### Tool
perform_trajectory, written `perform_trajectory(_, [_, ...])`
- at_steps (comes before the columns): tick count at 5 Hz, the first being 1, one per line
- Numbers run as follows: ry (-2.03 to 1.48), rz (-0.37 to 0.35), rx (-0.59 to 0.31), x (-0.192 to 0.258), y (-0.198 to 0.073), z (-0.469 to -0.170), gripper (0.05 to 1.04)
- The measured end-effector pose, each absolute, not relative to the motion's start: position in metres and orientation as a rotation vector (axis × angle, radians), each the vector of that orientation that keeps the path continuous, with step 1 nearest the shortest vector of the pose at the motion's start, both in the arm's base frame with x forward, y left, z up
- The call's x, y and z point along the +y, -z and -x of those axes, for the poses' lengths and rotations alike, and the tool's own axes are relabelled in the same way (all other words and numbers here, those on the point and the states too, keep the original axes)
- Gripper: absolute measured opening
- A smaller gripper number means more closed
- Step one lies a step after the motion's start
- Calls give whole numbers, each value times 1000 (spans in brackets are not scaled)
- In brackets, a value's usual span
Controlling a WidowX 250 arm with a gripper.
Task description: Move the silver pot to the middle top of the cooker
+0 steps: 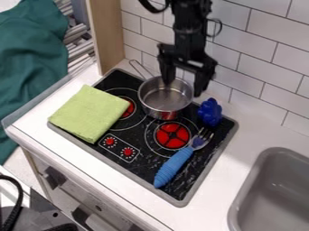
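Observation:
The silver pot [163, 100] stands at the upper middle of the black cooker [138, 130], overlapping the back ends of the burner rings, its thin handle pointing to the upper left. My gripper [183, 86] hangs down over the pot's back right rim. It is open, with one finger over the pot's back edge and the other just outside its right side. Whether either finger touches the pot, I cannot tell.
A green cloth [91, 113] covers the cooker's left part. A blue toy [210, 112] sits right of the pot, and a blue-handled fork [175, 165] lies in front. Behind rises a tiled wall [256, 67]; a grey sink [278, 189] is at right.

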State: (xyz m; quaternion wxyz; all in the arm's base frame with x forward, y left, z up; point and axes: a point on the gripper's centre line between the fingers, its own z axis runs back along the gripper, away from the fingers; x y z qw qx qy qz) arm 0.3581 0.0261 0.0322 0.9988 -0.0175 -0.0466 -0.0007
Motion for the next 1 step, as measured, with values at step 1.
perform_trajectory(1, [-12, 51, -99, 29, -39, -352, 1005])
